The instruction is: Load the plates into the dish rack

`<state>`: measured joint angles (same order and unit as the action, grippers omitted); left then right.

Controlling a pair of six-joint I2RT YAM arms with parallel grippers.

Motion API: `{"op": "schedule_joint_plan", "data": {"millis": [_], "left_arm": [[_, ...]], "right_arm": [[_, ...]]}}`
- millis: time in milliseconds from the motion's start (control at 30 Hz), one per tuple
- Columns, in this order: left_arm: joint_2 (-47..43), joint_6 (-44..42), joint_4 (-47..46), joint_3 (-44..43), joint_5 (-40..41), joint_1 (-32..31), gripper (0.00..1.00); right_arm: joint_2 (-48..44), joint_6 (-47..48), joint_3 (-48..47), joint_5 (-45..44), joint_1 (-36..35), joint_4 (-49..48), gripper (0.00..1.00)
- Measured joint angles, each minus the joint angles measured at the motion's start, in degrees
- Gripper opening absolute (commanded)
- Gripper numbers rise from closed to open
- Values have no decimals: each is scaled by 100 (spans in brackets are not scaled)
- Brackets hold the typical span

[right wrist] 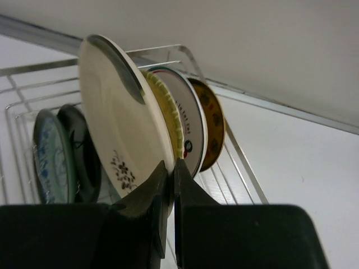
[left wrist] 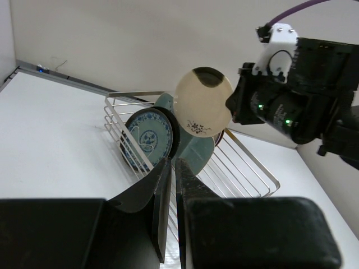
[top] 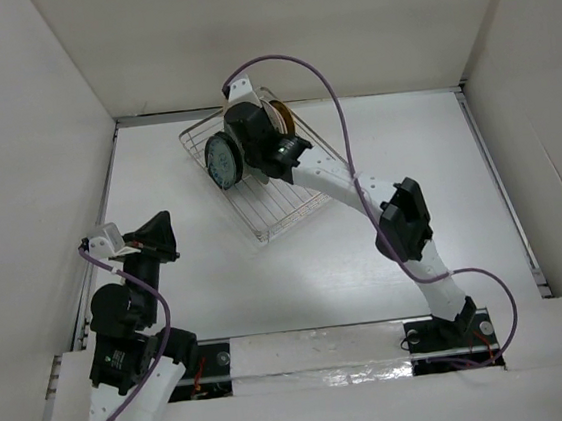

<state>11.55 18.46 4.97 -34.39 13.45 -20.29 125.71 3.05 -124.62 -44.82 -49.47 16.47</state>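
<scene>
- The white table (top: 406, 157) carries the dish rack (top: 283, 208), a silver wire basket. In the overhead view it lies toward 11 o'clock from the table's middle and is turned askew.
- The right arm (top: 403, 223) rises from its base at 5 o'clock. It bends at the elbow and stretches toward 11 o'clock, and its wrist hangs over the rack.
- The left arm (top: 121, 313) is folded up at 8 o'clock, well apart from the rack, with its wrist aimed toward it.
- The right gripper (right wrist: 171, 165) is clamped on the rim of the cream plate (right wrist: 120, 123), with a finger pressed on each face.
- The left gripper (left wrist: 174, 163) holds nothing. Its fingers are drawn almost together with only a thin slit between them.
- The cream plate stands on edge and is slightly tilted. The left wrist view shows it reaching above the rack's rim, a feature the overhead view hides under the wrist. Whether its bottom edge sits in a slot I cannot tell.
- The right wrist view shows the dishes at 3 o'clock of the cream plate. These are a white plate with red marks (right wrist: 192, 120) and a brown-and-gold plate (right wrist: 212, 123), both upright.
- At the plate's 9 o'clock stand the black plate (right wrist: 84, 148) and the teal patterned plate (left wrist: 148, 137), close together.
- A pale green dish (left wrist: 197, 152) shows beneath the cream plate in the left wrist view.
</scene>
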Motion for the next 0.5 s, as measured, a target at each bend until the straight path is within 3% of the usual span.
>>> {"op": "schedule_joint_plan", "data": {"millis": [500], "left_arm": [[46, 0, 0, 0, -39, 0, 6]], "right_arm": [[1327, 981, -1379, -671, -264, -39, 0]]}}
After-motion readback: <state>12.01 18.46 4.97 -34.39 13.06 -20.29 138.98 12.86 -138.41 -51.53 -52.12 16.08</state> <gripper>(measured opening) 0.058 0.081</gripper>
